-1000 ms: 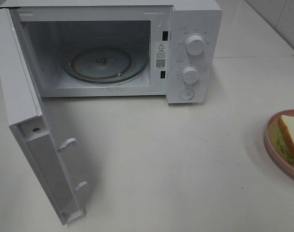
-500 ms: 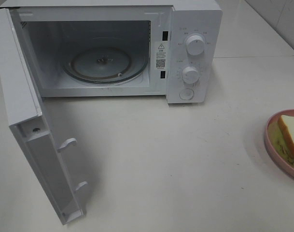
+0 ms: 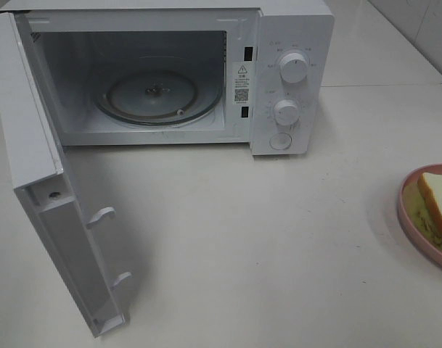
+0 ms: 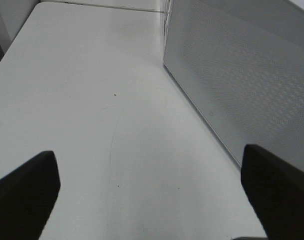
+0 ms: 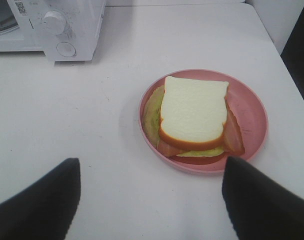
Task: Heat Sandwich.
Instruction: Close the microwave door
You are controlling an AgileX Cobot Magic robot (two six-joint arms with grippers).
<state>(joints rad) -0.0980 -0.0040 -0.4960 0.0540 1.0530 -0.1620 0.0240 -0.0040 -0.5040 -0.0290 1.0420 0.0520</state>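
The sandwich [image 5: 193,114], pale square bread over green and red filling, lies on a round pink plate [image 5: 251,112] at the table's right edge; the high view cuts off most of the sandwich [image 3: 438,201] and its plate [image 3: 408,217]. My right gripper [image 5: 152,200] hovers open just short of the plate, its dark fingers [image 5: 37,205] spread wide. Left of the open white microwave door [image 4: 241,85], my left gripper [image 4: 152,200] stands open over bare table. Neither arm shows in the high view.
The white microwave [image 3: 289,80] stands at the back with its cavity open and glass turntable [image 3: 159,96] bare. Its door [image 3: 43,196] swings out toward the front left. The table edge [image 5: 291,95] runs close beyond the plate.
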